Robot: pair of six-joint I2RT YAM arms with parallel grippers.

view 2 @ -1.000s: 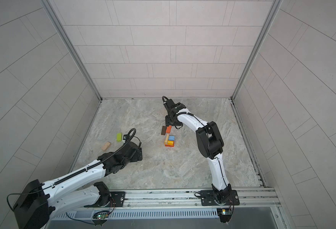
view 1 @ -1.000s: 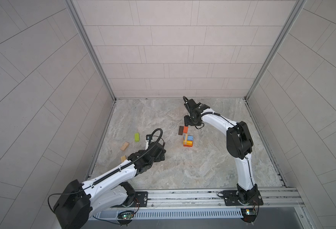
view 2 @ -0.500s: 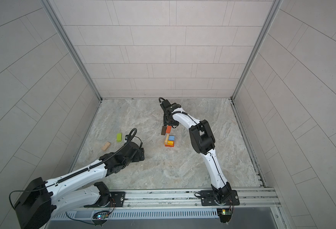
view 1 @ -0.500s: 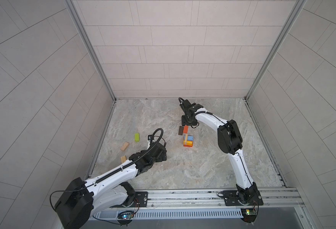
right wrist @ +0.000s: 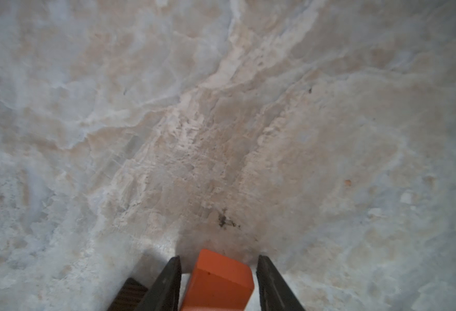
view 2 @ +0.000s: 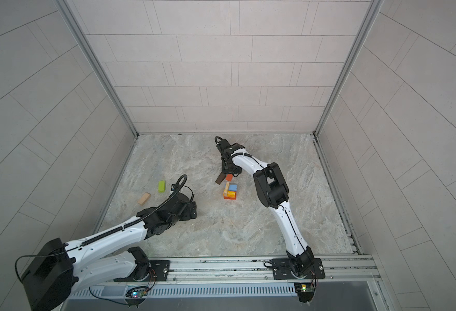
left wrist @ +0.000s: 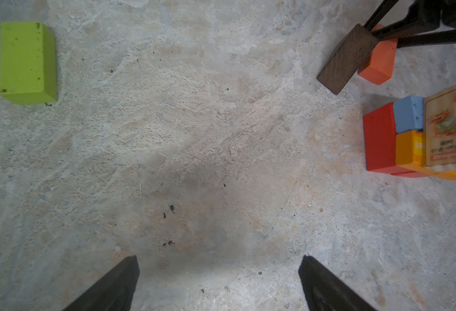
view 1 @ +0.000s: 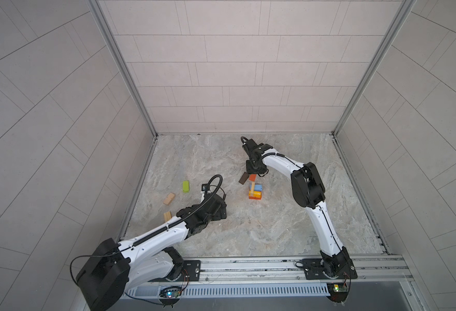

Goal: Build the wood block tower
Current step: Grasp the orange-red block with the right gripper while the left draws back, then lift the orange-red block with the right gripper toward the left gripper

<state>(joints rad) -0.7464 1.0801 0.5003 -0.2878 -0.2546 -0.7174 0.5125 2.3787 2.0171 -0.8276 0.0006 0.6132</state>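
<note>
Marble floor point(view 1: 248, 229) mostly bare, left jaws spread wide, right jaws straddling orange block point(right wrist: 218, 282), gaps either side.

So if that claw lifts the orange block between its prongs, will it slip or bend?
Probably neither. The orange block looks like a solid, flat-sided painted brick, so it should stay stiff. The right end effector straddles its flat sides, though the paint may be slightly slick. The dark brown block lying beside it will likely stay put.

The tan block point(left wrist: 448, 125) bears a dragon picture — its print unreadable.
</note>
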